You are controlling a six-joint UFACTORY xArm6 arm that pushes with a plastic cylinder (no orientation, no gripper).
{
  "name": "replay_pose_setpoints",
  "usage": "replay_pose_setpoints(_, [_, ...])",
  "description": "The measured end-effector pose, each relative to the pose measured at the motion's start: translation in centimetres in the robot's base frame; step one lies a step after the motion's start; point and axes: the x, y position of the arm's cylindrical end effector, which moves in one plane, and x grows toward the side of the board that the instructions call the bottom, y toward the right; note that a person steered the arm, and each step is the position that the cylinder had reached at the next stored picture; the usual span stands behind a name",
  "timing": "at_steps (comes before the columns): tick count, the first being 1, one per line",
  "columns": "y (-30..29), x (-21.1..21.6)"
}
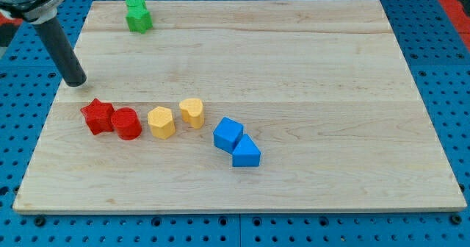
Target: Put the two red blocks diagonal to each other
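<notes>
Our end effector is just a plain dark rod, nothing to open or close and nothing held, and my tip (75,81) sits on the wooden worktop (294,56) near the view's left edge, clear of every block. Just below it and slightly toward the view's right we see the red star block (97,116), near the tip but not touching it. Right beside the star, on its right, stands the red cylinder block (126,123); the two reds look to be touching, side by side in a nearly level row. Carrying on to the view's right we meet the yellow hexagonal block (161,122), then a yellow heart-shaped block (192,112) a touch higher. Further right and lower, the blue cube block (228,134) presses against the blue triangular block (246,153). Up at the view's top left, well apart from everything else, sit two green blocks (137,14), a star and a cylinder just behind it.
</notes>
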Motion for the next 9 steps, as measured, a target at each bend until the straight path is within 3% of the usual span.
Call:
replay_pose_setpoints(1, [4.0,0.2])
replay_pose_setpoints(4, [4.5,10.0])
replay_pose_setpoints(5, [4.0,7.5])
replay_pose_setpoints(9, [9.1,9.9])
